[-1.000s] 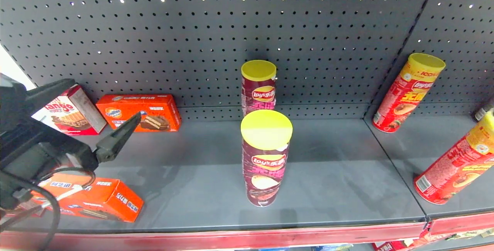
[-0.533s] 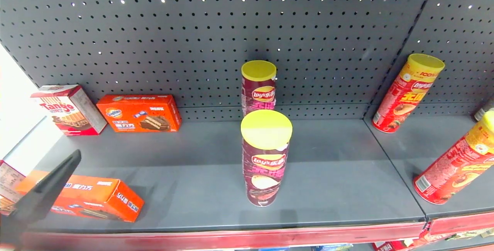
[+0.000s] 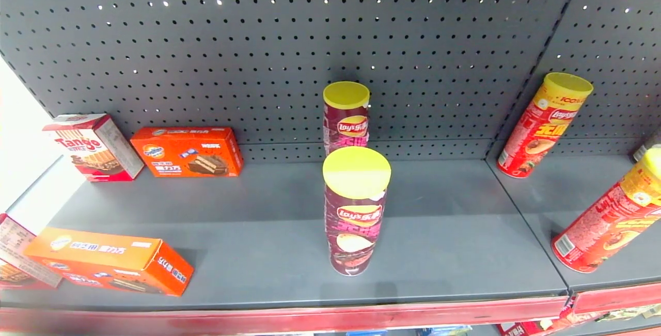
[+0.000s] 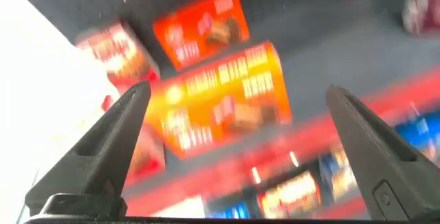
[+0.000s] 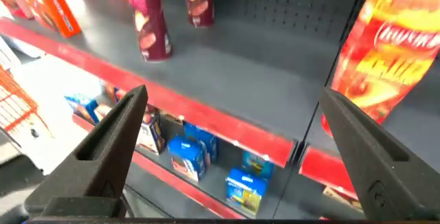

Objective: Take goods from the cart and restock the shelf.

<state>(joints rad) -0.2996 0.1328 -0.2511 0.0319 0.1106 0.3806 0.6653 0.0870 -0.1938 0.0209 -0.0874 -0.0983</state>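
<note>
On the grey shelf (image 3: 454, 243) two maroon chip cans with yellow lids stand in a row, one at the front (image 3: 355, 212) and one behind it (image 3: 346, 117). An orange wafer box (image 3: 111, 268) lies at the front left, another (image 3: 187, 151) at the back left beside a red-and-white wafer box (image 3: 93, 146). My left gripper (image 4: 237, 124) is open and empty, off the shelf's front, facing the orange box (image 4: 223, 107). My right gripper (image 5: 237, 124) is open and empty, in front of the shelf edge, with the maroon cans (image 5: 148, 18) beyond it.
Two red chip cans stand on the neighbouring shelf section, one at the back (image 3: 546, 124) and one at the front (image 3: 609, 220). A pegboard wall (image 3: 289, 52) backs the shelf. Blue packs (image 5: 192, 159) sit on the shelf below. A red lip (image 3: 310, 318) runs along the front edge.
My left gripper has drawn back down and to the left, out of the head view. The orange box at the front left now lies uncovered. The goods on the shelf have not moved.
</note>
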